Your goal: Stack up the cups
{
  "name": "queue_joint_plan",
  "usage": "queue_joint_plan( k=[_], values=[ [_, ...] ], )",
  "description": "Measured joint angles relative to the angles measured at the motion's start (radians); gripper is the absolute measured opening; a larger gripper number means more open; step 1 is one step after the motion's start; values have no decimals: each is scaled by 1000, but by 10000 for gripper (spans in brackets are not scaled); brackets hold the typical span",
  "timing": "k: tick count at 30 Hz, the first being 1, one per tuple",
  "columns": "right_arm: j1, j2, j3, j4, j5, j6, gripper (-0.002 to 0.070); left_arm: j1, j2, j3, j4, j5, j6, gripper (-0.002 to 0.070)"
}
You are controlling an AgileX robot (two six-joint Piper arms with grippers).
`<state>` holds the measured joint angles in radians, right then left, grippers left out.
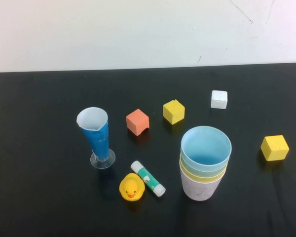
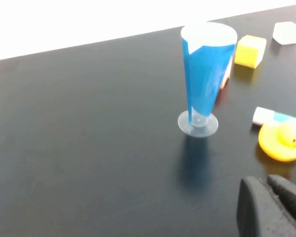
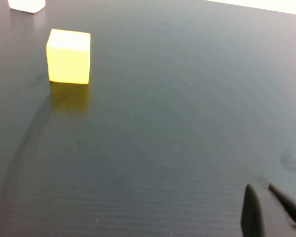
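On the black table (image 1: 39, 197), matte tapered cups (image 1: 204, 165) nest, blue topmost; at six o'clock, left gripper (image 2: 274, 207) and right gripper (image 3: 269, 210) pinched closed, empty.

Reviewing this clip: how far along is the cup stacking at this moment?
It looks finished. Done: the four cups sit nested in one stack, light blue innermost, then green and yellow rims, pale pink outermost. In hand: nothing; the left gripper is shut and empty over the table near the blue cone glass, and the right gripper is shut and empty near a yellow block. Left: nothing visible.
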<state>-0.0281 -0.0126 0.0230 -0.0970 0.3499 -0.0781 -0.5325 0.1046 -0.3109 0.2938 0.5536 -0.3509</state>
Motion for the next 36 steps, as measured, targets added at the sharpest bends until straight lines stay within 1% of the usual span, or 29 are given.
queue_joint_plan(
  k=[2,5,10,12,14,16,18,21,29,36],
  values=[
    [0,-1,0,0,0,0,-1,19,-2,38,-3,-13,22,0],
    [0,-1,0,0,0,0,-1,86,-21,119,-27,-48,80,0],
    [0,-1,0,0,0,0,-1,258,-97,227,-116,-97,105,0],
    [0,-1,0,0,0,0,-1,337,-113,256,-142,-104,105,0],
    [0,-1,0,0,0,0,-1,400,-115,281,-153,-112,110,0],
    [0,-1,0,0,0,0,-1,453,-116,300,-166,-123,126,0],
    [0,-1,0,0,0,0,-1,487,-118,312,-188,-167,162,0],
    [0,-1,0,0,0,0,-1,506,-118,321,-219,-215,212,-1],
    [0,-1,0,0,0,0,-1,510,-118,321,-249,-219,282,-1],
    [0,-1,0,0,0,0,-1,510,-118,321,-254,-219,290,-1]
  ],
)
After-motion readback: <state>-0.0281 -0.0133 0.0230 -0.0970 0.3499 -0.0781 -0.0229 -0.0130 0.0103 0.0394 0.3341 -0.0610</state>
